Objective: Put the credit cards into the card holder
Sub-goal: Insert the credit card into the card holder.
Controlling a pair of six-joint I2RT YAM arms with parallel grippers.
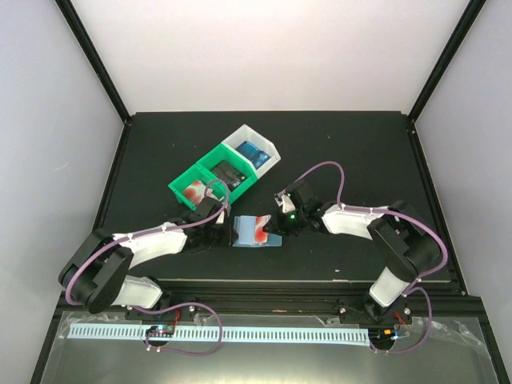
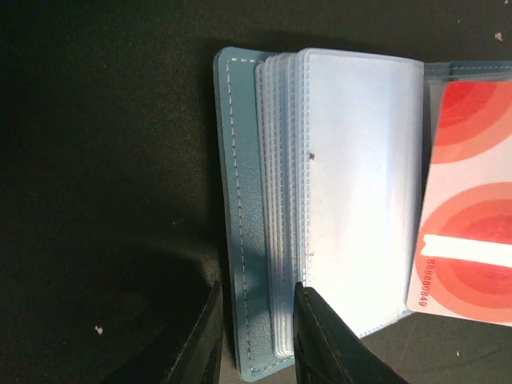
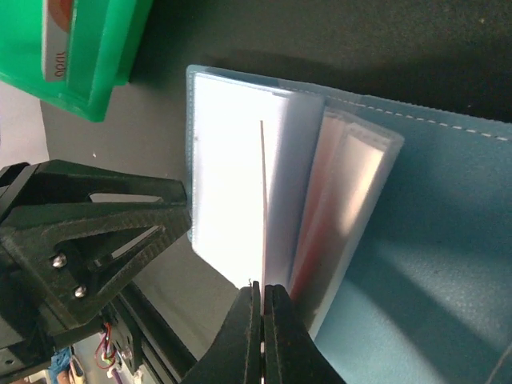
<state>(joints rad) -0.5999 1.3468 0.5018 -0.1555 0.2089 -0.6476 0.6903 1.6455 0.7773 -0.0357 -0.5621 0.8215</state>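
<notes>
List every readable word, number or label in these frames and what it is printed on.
"888880049", roughly: small digits along the edge of the red-and-white card beside the card holder's clear pockets.
Print on the loose card in the green bin: too blurred to read.
Nothing else legible.

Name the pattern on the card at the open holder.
The card on the card holder has red-orange rings and a white stripe; left wrist view shows it best.

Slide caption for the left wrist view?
Left gripper straddling the cover edge of the open card holder, clear pockets fanned, red-and-white credit card at right.
</notes>
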